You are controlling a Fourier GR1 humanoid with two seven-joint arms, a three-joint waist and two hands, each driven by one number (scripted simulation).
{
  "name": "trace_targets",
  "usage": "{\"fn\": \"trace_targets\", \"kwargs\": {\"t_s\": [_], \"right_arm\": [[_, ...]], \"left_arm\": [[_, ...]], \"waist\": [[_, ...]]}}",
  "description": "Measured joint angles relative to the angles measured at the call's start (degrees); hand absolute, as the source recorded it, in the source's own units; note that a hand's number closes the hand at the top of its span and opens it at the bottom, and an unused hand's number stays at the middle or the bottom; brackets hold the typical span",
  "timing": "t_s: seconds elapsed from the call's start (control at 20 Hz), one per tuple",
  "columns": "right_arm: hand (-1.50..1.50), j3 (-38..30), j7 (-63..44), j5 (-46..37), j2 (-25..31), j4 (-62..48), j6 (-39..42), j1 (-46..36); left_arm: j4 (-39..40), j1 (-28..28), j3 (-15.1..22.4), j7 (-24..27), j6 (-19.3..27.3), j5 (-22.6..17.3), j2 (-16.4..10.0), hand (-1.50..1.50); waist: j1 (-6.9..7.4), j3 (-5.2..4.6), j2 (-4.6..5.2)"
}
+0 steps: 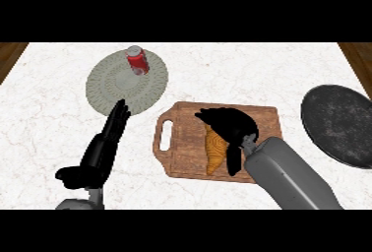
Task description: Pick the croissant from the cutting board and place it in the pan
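We are at the grasp. Our right hand [229, 125] sits over the croissant [213, 156], which lies on the board [187, 147] with its long axis running from 12 to 6 o'clock. The fingers curl over its 12 o'clock end and the thumb runs down its 3 o'clock flank, so we read the hand as still open over the croissant. How much of the hidden half it spans, we cannot tell. The pastry looks to be resting on the wood, so the lift is not yet done.

The pan [338, 125] lies at 3 o'clock of the board, well apart. Next we judge a closing of the hand and a straight lift clear of the board, then a carry toward 3 o'clock and a lowering inside the pan's rim before the fingers part.

Our left hand [115, 123] rests at 9 o'clock of the board, fingers straight. Its tips lie at the edge of a plate [116, 91] carrying a can [137, 61], at 10 o'clock of the board.
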State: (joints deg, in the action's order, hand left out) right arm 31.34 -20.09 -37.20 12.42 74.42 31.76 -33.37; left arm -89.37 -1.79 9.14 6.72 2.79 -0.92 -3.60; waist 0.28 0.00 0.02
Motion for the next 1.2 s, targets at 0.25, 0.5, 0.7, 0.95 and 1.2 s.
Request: {"fn": "trace_targets", "kwargs": {"t_s": [0.25, 0.5, 0.7, 0.95, 1.2], "right_arm": [[-1.5, -2.0, 2.5, -4.2, -2.2, -2.4, -0.4, 1.6], [-1.5, -3.6, 5.0, -8.6, -5.6, -10.7, -2.3, -0.3], [1.5, -2.7, 8.7, -11.2, -5.1, -13.7, -0.9, -2.4], [1.5, -1.2, 13.1, -15.8, -4.7, -14.8, -3.6, -2.2], [1.5, -2.2, 17.4, -19.2, -5.3, -17.8, -7.2, -3.4]], "left_arm": [[0.4, -0.6, -1.0, -0.4, -0.7, 0.0, 0.2, 0.0], [0.6, -0.1, -1.5, 0.3, -1.6, 0.1, 0.3, 0.0], [0.3, -0.7, -2.4, -0.4, -2.3, -0.3, -0.2, 0.0], [-0.1, -1.0, -2.0, -1.0, -1.6, 0.5, 0.7, 0.0], [-0.9, -0.3, -1.9, -1.2, -1.8, 0.8, 1.0, 0.0]], "waist": [[-0.05, 0.0, -0.01], [0.08, 0.0, 0.03], [0.15, -0.08, -0.28], [0.14, -0.14, -0.73], [0.22, -0.17, -0.86]]}}
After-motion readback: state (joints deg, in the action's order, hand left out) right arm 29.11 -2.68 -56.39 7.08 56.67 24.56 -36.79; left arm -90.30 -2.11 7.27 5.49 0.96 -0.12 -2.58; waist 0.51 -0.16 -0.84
